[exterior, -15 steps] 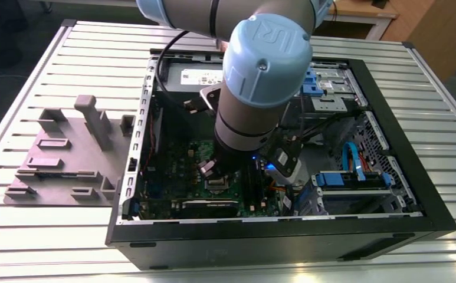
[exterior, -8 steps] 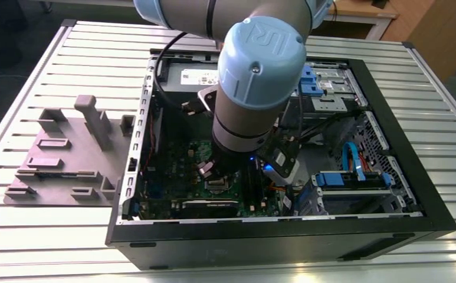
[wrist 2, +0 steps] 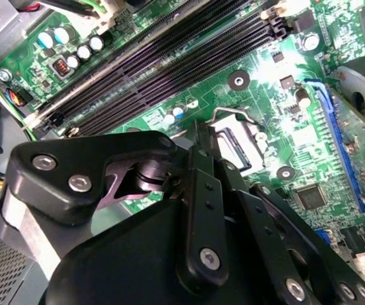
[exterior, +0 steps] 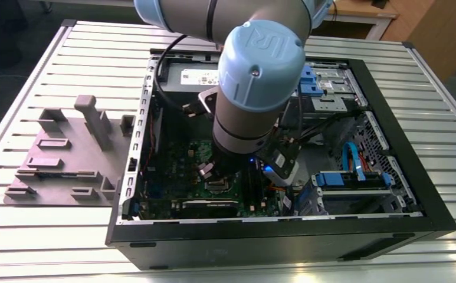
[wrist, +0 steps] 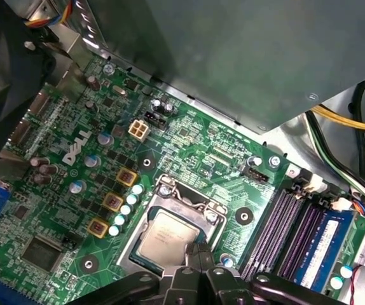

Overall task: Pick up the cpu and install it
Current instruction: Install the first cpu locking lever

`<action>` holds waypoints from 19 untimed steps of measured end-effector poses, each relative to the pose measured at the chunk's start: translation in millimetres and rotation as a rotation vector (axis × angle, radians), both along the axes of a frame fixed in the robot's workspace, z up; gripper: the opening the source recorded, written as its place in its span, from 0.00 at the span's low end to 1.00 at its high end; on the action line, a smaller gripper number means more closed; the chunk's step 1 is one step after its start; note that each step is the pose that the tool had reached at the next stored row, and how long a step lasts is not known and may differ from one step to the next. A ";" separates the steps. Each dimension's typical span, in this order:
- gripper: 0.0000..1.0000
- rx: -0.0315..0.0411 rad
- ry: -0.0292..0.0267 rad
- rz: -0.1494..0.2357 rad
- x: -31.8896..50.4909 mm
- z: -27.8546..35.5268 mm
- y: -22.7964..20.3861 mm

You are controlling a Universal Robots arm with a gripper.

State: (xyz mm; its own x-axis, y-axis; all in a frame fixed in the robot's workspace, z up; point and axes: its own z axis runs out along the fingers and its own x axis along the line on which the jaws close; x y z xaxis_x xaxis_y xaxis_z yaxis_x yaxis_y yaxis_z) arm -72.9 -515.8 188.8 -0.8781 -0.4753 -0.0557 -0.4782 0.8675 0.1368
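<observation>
The cpu (wrist: 165, 234), a small square chip with a silvery-grey top, lies flat inside the metal-framed socket (wrist: 217, 222) on the green motherboard (wrist: 189, 140). My gripper (wrist: 200, 252) hangs right over the chip's near edge, its two thin black fingers pressed together; whether the tips touch the chip cannot be made out. In the second wrist view the gripper (wrist 2: 201, 136) points at the socket (wrist 2: 238, 146), which glares pale. In the exterior view the arm (exterior: 248, 88) reaches down into the open computer case (exterior: 393, 135) and covers the gripper; the socket (exterior: 220, 187) shows just beside it.
Black memory slots (wrist: 297, 229) run beside the socket, and a grey metal box (wrist: 246, 57) overhangs the board. Cables (wrist: 341, 121) hang at the case side. Blue drive brackets (exterior: 354, 180) sit at the exterior view's right. A grey fixture with blocks (exterior: 62, 159) stands outside the case, left.
</observation>
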 end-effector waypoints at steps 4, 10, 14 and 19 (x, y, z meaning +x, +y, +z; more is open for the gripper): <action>0.10 0.0001 -0.0004 0.000 3.5 -1.1 0.0; 0.10 -0.0005 -0.0003 0.001 7.3 -2.5 0.0; 0.10 -0.0009 -0.0003 0.001 9.2 -3.0 0.1; 0.10 -0.0003 -0.0006 0.004 9.3 -3.6 -1.2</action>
State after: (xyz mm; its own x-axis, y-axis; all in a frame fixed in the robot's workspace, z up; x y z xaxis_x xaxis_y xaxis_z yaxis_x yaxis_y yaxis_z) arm -63.5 -517.0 185.2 -0.8763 -0.4785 -0.0560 -0.4815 0.8658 0.1362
